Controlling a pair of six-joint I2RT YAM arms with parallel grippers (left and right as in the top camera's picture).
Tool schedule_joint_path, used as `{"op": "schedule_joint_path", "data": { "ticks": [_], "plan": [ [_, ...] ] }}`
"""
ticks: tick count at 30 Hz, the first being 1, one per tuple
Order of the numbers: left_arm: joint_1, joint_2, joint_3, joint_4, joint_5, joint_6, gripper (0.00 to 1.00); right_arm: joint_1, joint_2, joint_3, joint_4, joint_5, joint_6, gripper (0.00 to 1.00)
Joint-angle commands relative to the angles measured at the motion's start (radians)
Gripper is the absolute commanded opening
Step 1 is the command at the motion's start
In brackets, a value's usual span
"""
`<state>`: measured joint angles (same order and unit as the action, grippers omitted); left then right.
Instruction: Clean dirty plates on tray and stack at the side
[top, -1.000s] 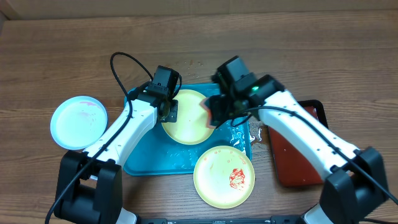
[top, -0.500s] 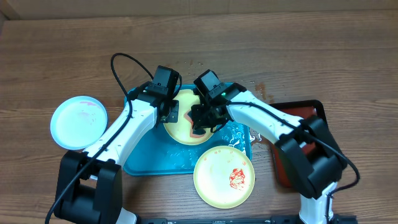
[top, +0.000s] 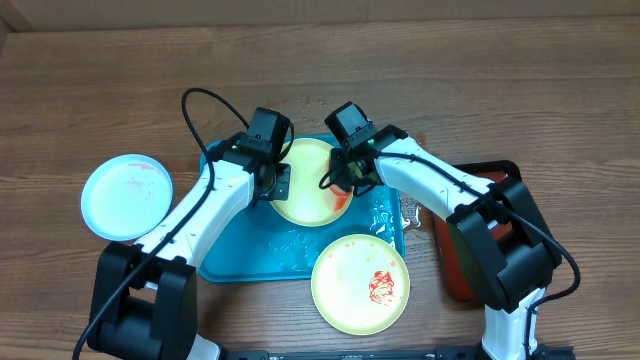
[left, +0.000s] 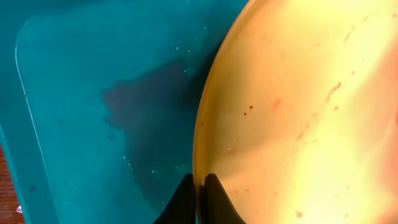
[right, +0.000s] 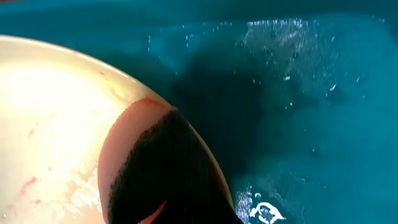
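A lime-green rimmed dirty plate (top: 305, 185) lies over the turquoise tray (top: 235, 255), and my left gripper (top: 272, 183) is shut on its left rim. In the left wrist view the fingertips (left: 200, 199) pinch the rim of this plate (left: 298, 112), which casts a shadow on the tray (left: 74, 93). My right gripper (top: 345, 183) is shut on a reddish sponge (right: 121, 140) pressed on the plate's right edge (right: 56, 106). A second green plate (top: 360, 283) with a red smear sits at the tray's front right corner. The light-blue plate (top: 126, 197) rests on the table at the left.
A dark red-brown tray (top: 470, 265) with a black rim lies on the right, under my right arm. Water droplets and foam dot the turquoise tray (right: 292, 56) near the sponge. Bare wooden table (top: 500, 70) surrounds everything.
My right gripper swept the sponge left across the held plate and has come back to its right edge. The left gripper and the other two plates have stayed put.
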<state>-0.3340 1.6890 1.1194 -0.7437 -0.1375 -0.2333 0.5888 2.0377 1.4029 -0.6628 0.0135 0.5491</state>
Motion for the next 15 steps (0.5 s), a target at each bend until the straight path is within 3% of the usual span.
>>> {"op": "schedule_joint_path", "data": {
  "ticks": [1,4,15],
  "plan": [
    [-0.020,0.005,-0.002,-0.022,-0.008,0.055,0.05,-0.029,0.024,0.016,0.062,0.050,-0.106,0.04],
    [-0.043,0.006,-0.002,-0.027,-0.011,0.058,0.04,-0.013,0.024,0.019,0.126,-0.043,-0.192,0.04],
    [-0.059,0.048,-0.002,-0.037,-0.011,0.055,0.04,0.023,0.024,0.019,0.101,-0.068,-0.160,0.04]
  ]
}}
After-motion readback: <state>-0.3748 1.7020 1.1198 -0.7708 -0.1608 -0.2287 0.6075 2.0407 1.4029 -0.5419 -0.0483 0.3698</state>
